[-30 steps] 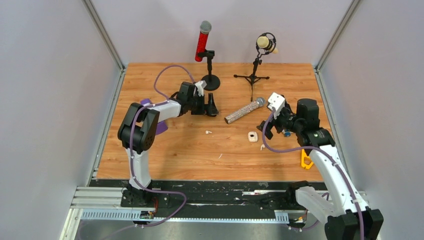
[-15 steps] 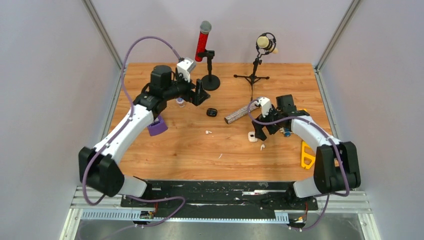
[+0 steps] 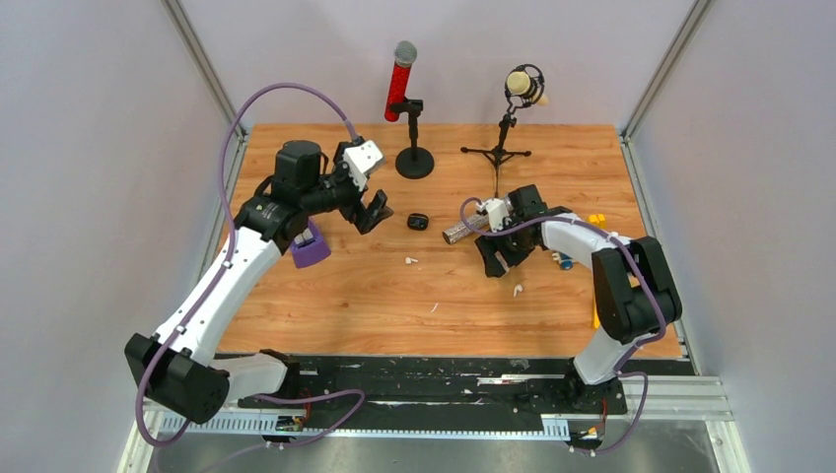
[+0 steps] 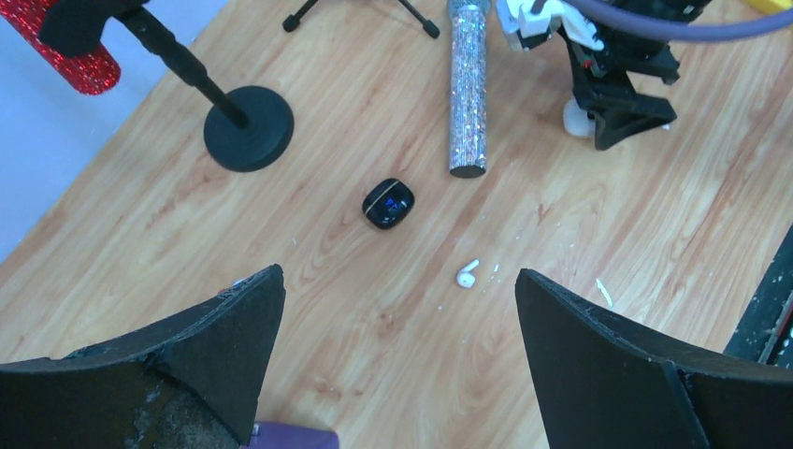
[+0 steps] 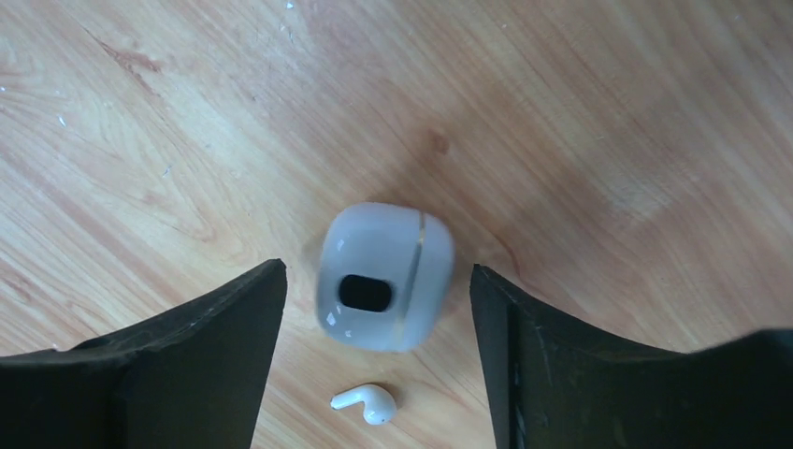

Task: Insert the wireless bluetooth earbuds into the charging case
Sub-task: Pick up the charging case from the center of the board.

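Right gripper point(image 5: 377, 281) hangs open astride the white case point(image 5: 411, 253), touching neither side; a white earbud point(image 5: 365, 404) lies just beside it. Tiny, light and slick, the bud likely skids: pinch across its stem.

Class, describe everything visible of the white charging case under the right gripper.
The white charging case is a rounded, glossy-looking plastic pebble with a thin seam line and a dark oval mark on top. Closed, it lies flat on the wooden table between the fingers of the right gripper, which stand clear of it. A white earbud lies beside it, apart.
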